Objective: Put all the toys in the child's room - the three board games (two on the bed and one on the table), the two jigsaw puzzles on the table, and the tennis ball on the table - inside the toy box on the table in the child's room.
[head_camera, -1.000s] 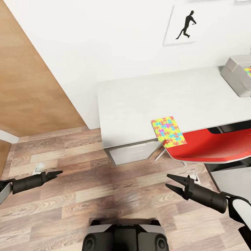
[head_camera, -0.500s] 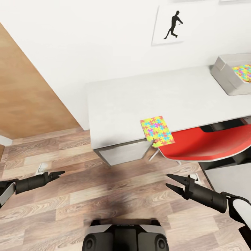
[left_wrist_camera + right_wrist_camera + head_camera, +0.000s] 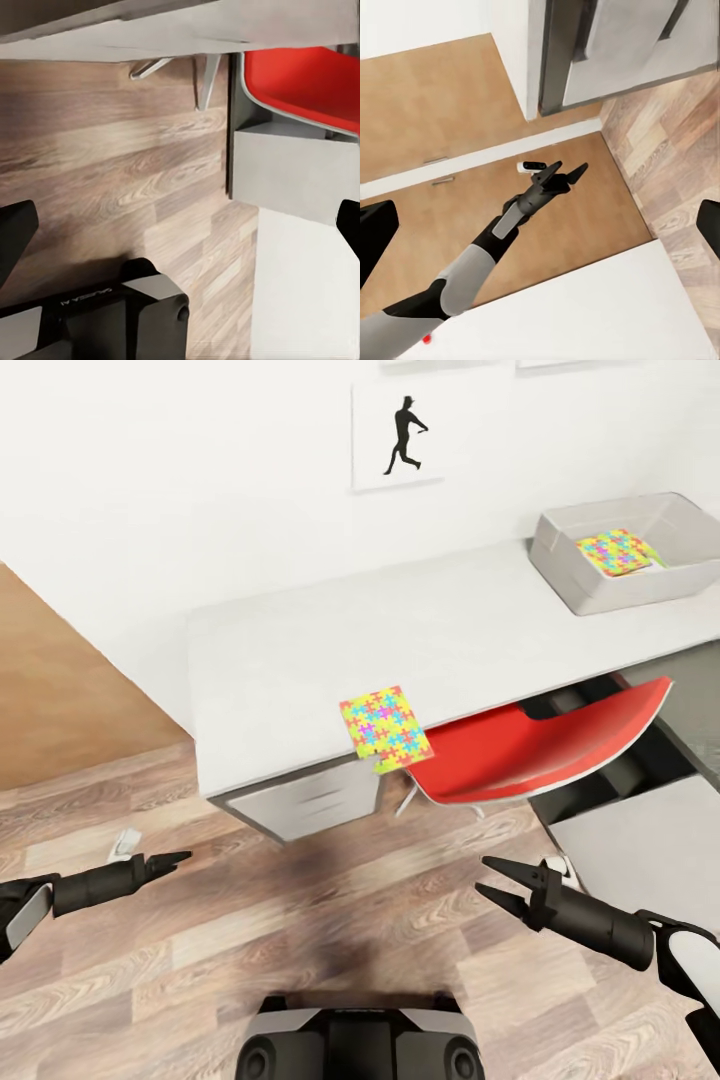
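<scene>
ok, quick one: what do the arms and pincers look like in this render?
Both match. The left pincer and right pincer each have two slim, pointed black fingers on a black cylindrical wrist. Further back, the right arm's casing turns white near the head view's edge. In the right wrist view the left arm goes from black to light grey. No cables or markings visible.

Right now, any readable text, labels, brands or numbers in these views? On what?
No text reads clearly.
Pale lettering on the dark robot base, left wrist view: too small and blurred to read.
Silhouette print on the wall: a figure, no words.
Jigsaw puzzle at the table's edge: coloured pattern, no text.
</scene>
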Controlling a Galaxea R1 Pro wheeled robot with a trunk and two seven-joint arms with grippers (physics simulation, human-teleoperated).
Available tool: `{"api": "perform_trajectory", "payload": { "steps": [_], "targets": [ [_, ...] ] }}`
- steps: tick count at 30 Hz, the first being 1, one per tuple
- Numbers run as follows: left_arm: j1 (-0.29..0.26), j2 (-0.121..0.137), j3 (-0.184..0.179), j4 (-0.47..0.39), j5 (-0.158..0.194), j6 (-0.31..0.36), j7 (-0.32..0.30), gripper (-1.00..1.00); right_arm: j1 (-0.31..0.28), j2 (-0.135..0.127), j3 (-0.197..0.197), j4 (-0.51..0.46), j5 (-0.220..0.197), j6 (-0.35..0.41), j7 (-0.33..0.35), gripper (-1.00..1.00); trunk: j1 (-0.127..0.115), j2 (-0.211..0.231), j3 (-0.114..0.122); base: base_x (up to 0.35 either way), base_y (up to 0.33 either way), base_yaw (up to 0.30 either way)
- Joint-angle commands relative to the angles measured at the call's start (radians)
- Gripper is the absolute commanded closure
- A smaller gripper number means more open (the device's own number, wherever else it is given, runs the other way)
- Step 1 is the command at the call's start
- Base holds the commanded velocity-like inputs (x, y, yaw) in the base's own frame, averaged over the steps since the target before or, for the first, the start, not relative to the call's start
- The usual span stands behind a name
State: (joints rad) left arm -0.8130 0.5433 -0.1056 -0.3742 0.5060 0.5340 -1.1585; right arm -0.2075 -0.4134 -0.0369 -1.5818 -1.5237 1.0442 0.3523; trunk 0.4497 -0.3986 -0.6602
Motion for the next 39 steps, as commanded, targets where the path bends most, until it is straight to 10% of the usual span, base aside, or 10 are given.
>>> {"api": "perform_trajectory", "payload": {
  "steps": [1,28,39],
  "targets": [
    [0.000,0.001,-0.008,0.000,0.011,0.008,-0.001,-1.00,-0.001,0.000,0.000,0.000,0.010,0.003,0.010,-1.00,0.000,-0.002,0.000,-0.112,-0.023,-0.239],
    [-0.002,-0.043,-0.007,0.000,0.016,0.013,-0.008,-1.00,-0.001,-0.001,-0.005,0.001,0.011,0.003,0.014,-1.00,0.000,-0.002,0.009,-0.015,-0.003,-0.071],
    [-0.010,-0.097,0.000,-0.002,0.023,0.038,-0.141,-1.00,0.000,0.001,-0.011,0.007,0.010,0.003,0.018,-1.00,0.000,-0.002,0.010,0.000,0.000,-0.012]
  ]
}}
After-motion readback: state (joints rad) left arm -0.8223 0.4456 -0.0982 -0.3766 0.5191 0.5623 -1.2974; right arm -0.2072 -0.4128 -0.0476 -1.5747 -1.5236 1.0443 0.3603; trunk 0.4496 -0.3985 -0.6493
